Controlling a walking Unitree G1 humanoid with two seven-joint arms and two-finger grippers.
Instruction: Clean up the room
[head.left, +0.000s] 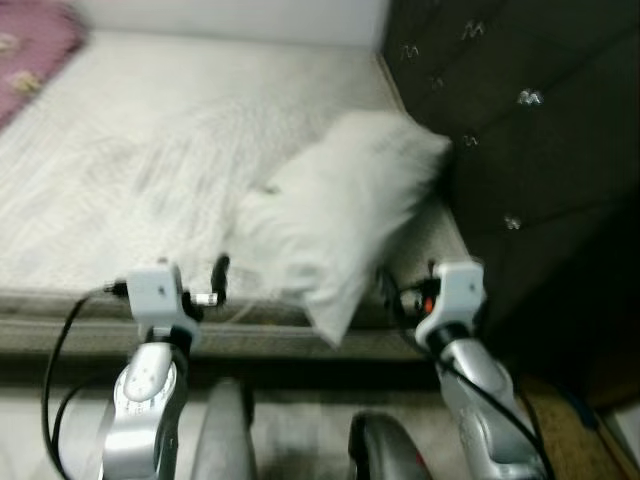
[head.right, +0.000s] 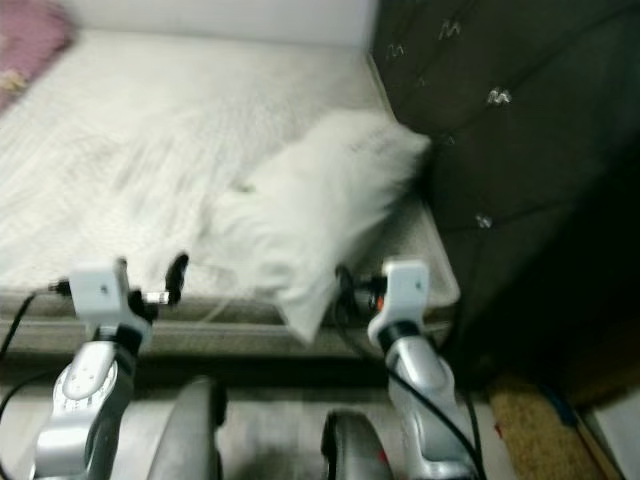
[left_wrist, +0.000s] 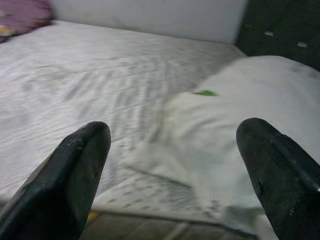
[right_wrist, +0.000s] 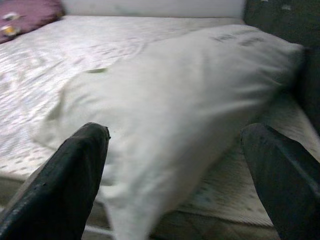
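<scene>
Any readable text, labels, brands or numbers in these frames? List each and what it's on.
None readable.
White pillow: faint dark marks near its far end, too blurred to read.
Small green mark on the pillow: a smudge or tag, no letters legible.
Dark tufted headboard: shiny studs only, no text.
Left end effector and right end effector: no markings visible.
</scene>
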